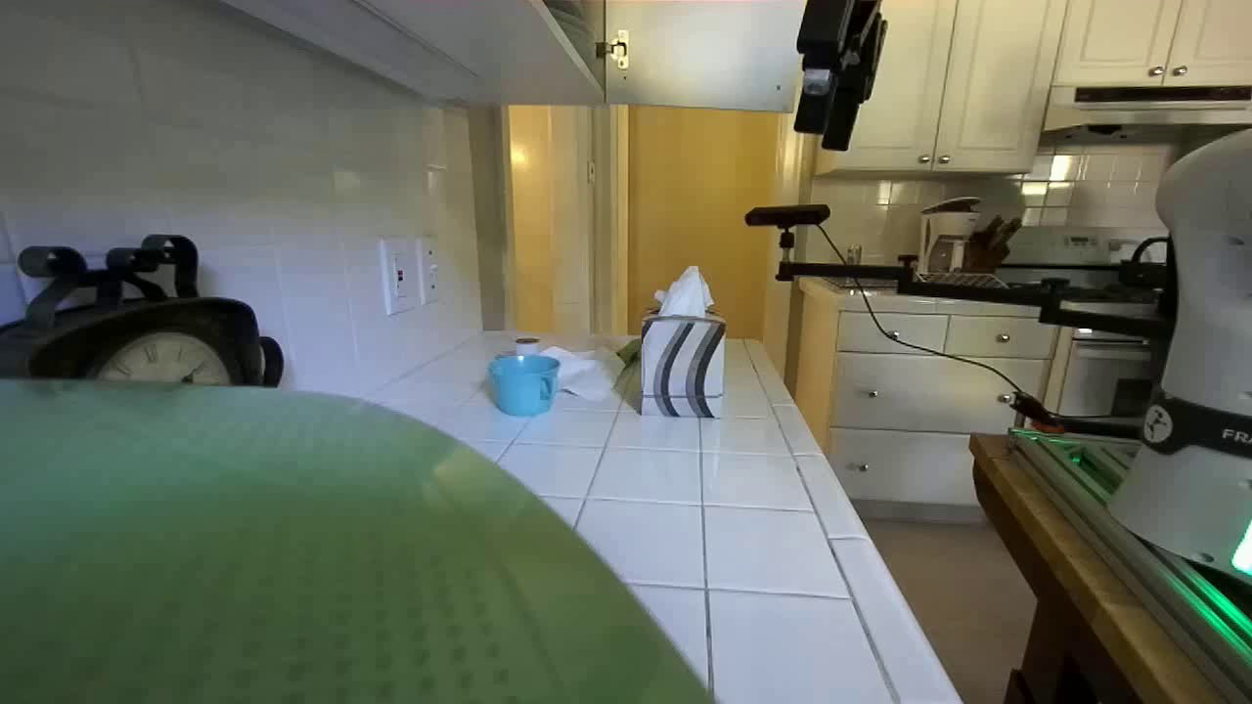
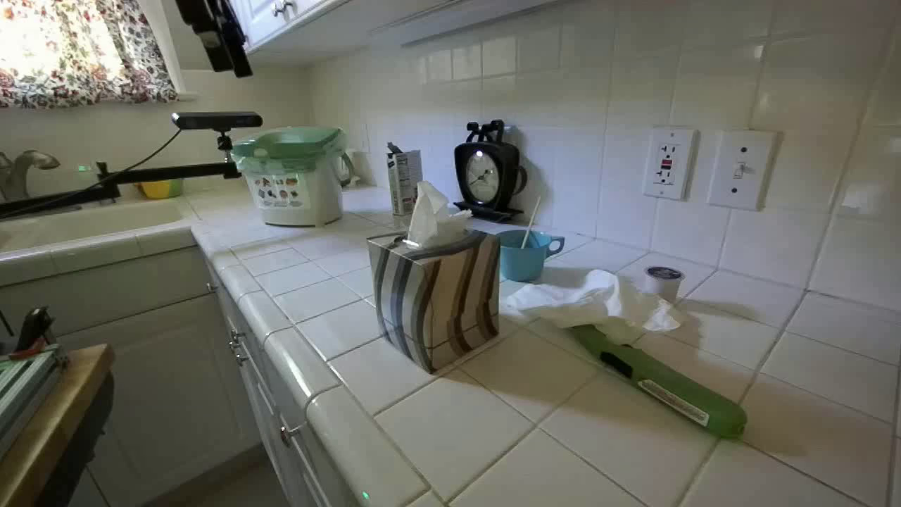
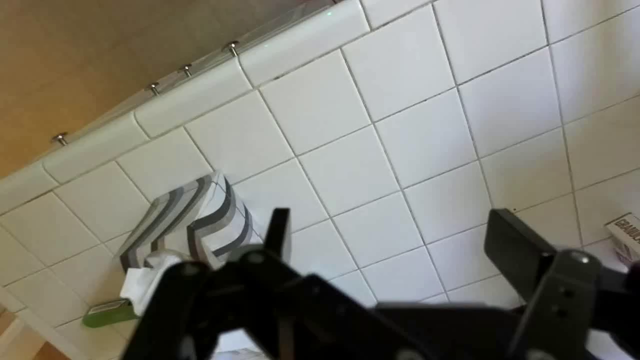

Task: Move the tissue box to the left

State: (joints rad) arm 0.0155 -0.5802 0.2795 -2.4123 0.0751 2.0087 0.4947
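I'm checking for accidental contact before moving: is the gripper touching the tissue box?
Apart: both exterior views show the gripper high above the tissue box, with a clear gap between them.

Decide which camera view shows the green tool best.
An exterior view shows the green tool best: its body and label visible, one end under crumpled tissue. In an exterior view where the tissue box blocks it, only a sliver appears; the wrist view shows its free end.

Surface (image 2: 486, 408) holds one each: tissue box (image 2: 434, 299), blue cup (image 2: 521, 259), clock (image 2: 484, 177), carton (image 2: 405, 183), bin (image 2: 295, 197), small pod (image 2: 664, 284), green tool (image 2: 662, 378). Gripper (image 3: 387, 232) count: one.
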